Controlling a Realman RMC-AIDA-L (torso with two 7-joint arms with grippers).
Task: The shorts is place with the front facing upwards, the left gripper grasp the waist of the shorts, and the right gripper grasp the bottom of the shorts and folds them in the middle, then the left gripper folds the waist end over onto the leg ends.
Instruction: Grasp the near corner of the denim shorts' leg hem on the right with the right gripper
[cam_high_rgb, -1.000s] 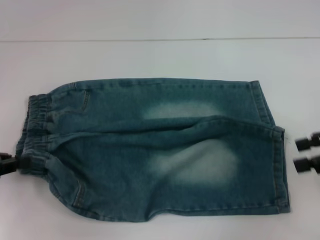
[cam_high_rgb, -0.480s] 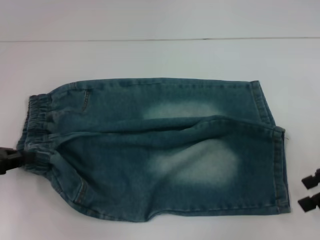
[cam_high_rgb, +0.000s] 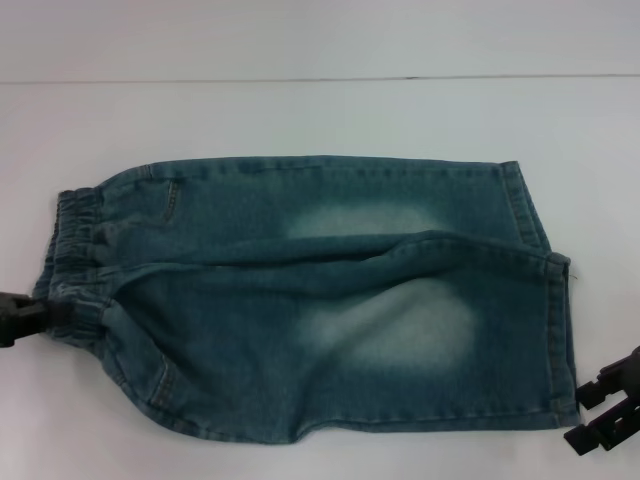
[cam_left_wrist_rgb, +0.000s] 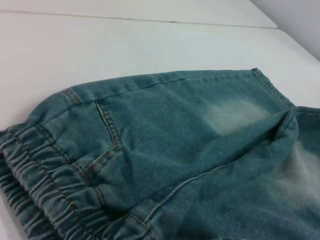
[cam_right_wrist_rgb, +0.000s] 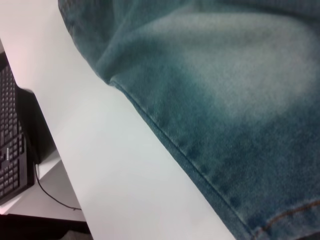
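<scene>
The shorts (cam_high_rgb: 310, 300) still lie spread out on the white table (cam_high_rgb: 300, 110), so the lengthwise fold looks next. The left gripper (cam_high_rgb: 35, 318) pinches the waist (cam_high_rgb: 75, 270); the right gripper (cam_high_rgb: 605, 408), fingers parted and empty, sits beside the leg ends (cam_high_rgb: 558, 340).

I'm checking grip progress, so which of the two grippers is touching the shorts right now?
The left gripper, at the gathered waist. The right gripper sits off the shorts, beside the near hem corner.
</scene>
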